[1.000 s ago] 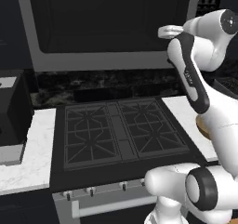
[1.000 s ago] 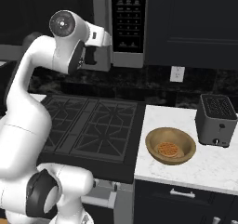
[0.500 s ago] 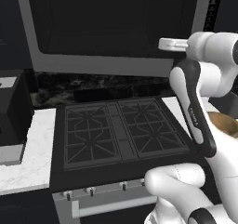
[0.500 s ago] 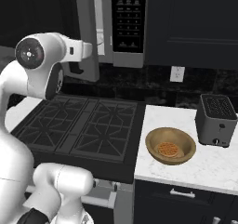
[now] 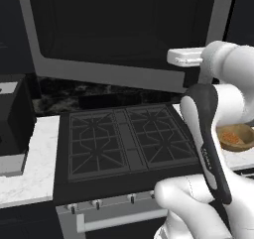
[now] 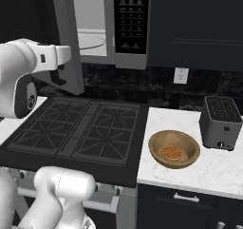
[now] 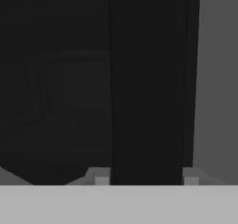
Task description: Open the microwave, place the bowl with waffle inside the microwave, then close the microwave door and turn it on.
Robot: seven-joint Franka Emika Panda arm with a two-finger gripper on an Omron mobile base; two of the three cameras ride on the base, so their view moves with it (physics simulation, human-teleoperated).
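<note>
Nearest thing to the robot was the black stove, so I'll place everything off that. Right of the stove, on the white counter, sat the bowl with a waffle in it, totally untouched, and a toaster stood just past the bowl toward the wall. Up above the stove's back edge hung the microwave, and the microwave door was swung partly open toward the stove's left side, so you could see the pale inside and the turntable. The gripper was up at that door, its two fingertips parted either side of a dark vertical bar, probably the handle. Whether they were actually pinching it, I couldn't tell.
</note>
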